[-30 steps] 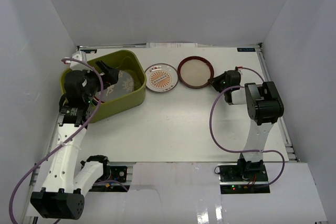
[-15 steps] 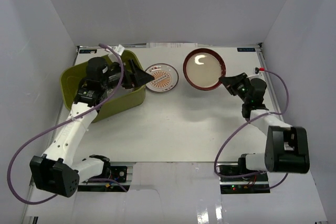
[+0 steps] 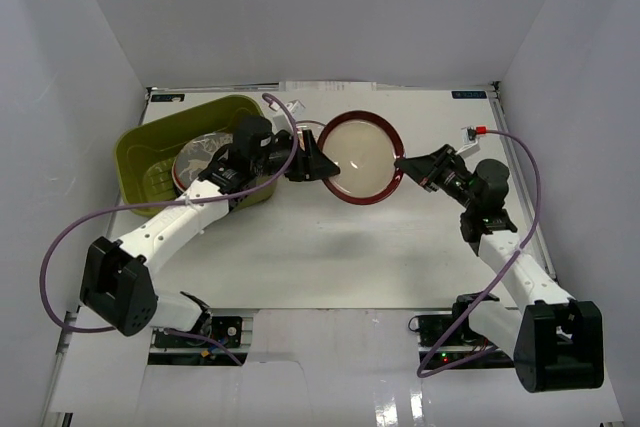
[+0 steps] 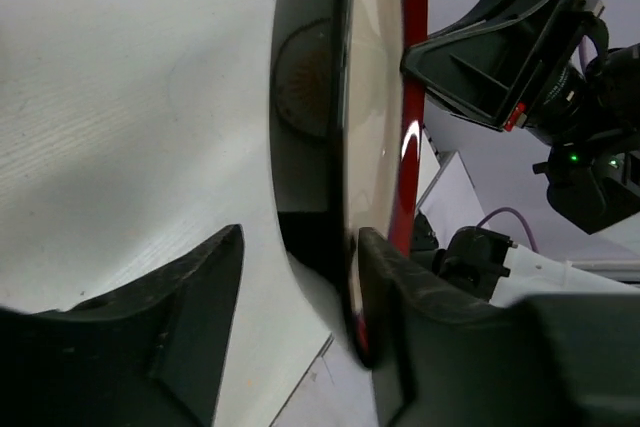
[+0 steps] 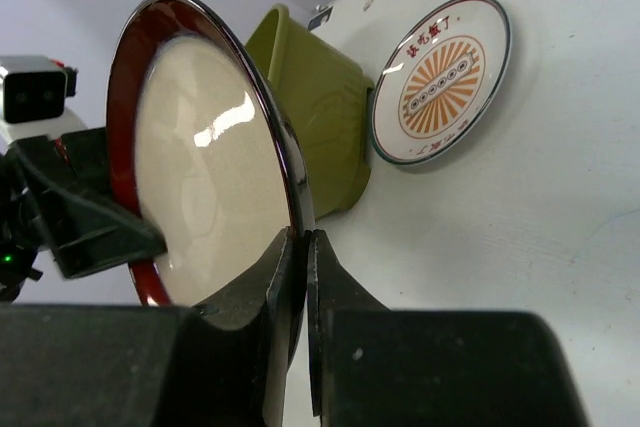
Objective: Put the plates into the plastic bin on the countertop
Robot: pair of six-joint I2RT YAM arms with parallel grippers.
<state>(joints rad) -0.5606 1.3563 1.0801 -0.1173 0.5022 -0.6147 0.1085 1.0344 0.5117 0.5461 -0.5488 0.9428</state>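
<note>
Plate (image 3: 362, 155) edge clamped by right gripper (image 3: 402, 163), opposite edge inside parted left gripper (image 3: 320, 164).

Left arm: stretched rightward, left gripper (image 3: 318, 165) jaws apart.
Right arm: stretched leftward, right gripper (image 3: 402, 164) jaws pinching the red-rimmed plate (image 3: 360, 152).

The red-rimmed cream plate (image 4: 375, 127) stands edge-on inside the left claw (image 4: 300, 267); fingers spread, contact unclear; white countertop (image 4: 120, 97) behind.
</note>
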